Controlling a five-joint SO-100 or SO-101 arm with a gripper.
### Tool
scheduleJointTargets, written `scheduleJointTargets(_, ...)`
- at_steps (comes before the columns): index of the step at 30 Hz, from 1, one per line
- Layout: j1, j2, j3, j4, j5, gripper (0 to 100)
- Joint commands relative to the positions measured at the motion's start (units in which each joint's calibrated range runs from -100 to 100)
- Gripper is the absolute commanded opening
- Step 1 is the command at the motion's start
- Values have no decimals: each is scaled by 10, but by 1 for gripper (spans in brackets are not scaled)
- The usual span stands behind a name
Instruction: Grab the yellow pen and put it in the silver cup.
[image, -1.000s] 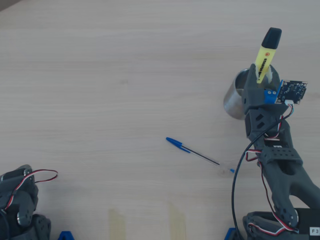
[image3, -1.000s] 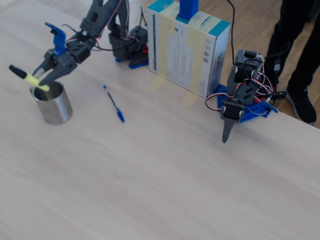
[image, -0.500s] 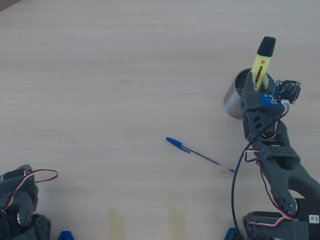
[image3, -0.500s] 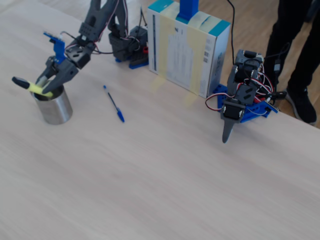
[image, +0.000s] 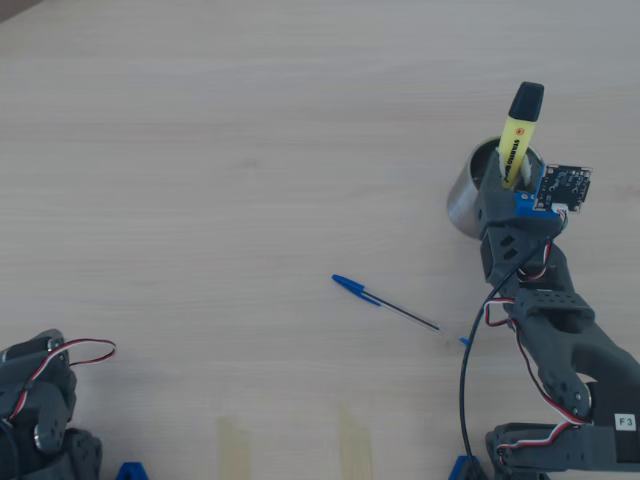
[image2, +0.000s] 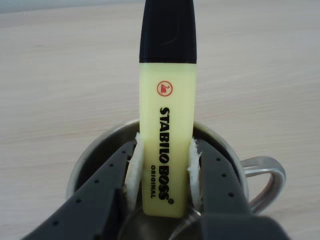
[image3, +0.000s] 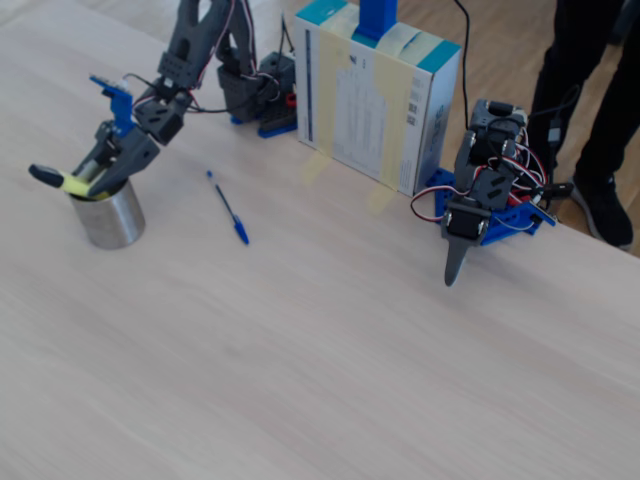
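Observation:
My gripper (image2: 164, 161) is shut on the lower body of the yellow pen (image2: 167, 125), a fluorescent highlighter with a black cap. In the wrist view its padded fingers (image2: 132, 167) reach down inside the mouth of the silver cup (image2: 89, 156), and the pen's lower end is inside the rim. The overhead view shows the pen (image: 516, 140) leaning out over the cup (image: 463, 203) with the gripper (image: 509, 176) above the opening. From the fixed view the pen (image3: 70, 184) tilts cap-left in the gripper (image3: 93, 177) over the cup (image3: 106, 218).
A thin blue-capped ballpoint (image: 385, 302) lies on the wooden table beside the arm's base, also seen as the ballpoint (image3: 228, 207). A white and teal box (image3: 375, 95) and a second, folded arm (image3: 480, 200) stand at the back. A person's legs (image3: 590, 80) are at the far right.
The gripper has come down with the yellow pen, so its fingers and the pen's lower end have sunk into the cup's mouth. The pen tilted a little more to the left in the fixed view.

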Motion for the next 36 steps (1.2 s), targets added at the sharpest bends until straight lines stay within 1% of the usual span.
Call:
scheduleJointTargets(1, 4, 1, -23, 0, 1, 3)
scheduleJointTargets(4, 1, 1, -23, 0, 1, 5)
scheduleJointTargets(7, -1, 0, -23, 1, 1, 15)
scheduleJointTargets(9, -1, 0, -21, 7, 1, 19)
scheduleJointTargets(12, -1, -6, -11, 16, 1, 21)
scheduleJointTargets(16, -2, -8, -14, 17, 1, 26)
scheduleJointTargets(22, -8, -16, -20, 16, -3, 26)
scheduleJointTargets(29, -17, -85, -18, 19, 1, 26)
scheduleJointTargets(33, -22, -134, -27, 83, 1, 26)
scheduleJointTargets(36, -22, -179, -28, 139, 1, 24)
